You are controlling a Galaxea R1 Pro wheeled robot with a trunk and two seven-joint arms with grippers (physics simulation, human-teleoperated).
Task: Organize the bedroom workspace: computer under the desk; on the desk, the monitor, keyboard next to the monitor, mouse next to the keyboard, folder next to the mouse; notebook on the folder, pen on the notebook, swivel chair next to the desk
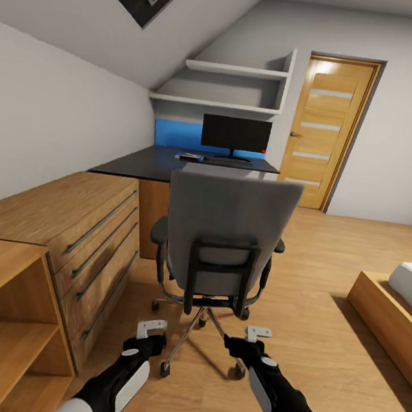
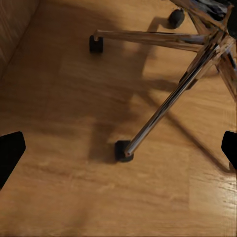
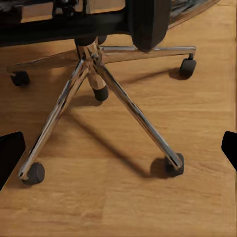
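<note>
Both my arms stretched forward and low, forearms angled down toward wood-plank floor (image 1: 317, 351). My left tool (image 1: 151, 329) and right tool (image 1: 258, 334) each spread wide, holding nothing, hovering just behind chrome five-star base of grey office swivel chair (image 1: 228, 235). Chair back faces me; chair stands before glossy black counter (image 1: 153, 163), apart from it. Wide black monitor (image 1: 235, 135) upright on counter, small dark flat item (image 1: 190, 157) beside its foot. Oak drawer unit (image 1: 66, 227) to my left.
</note>
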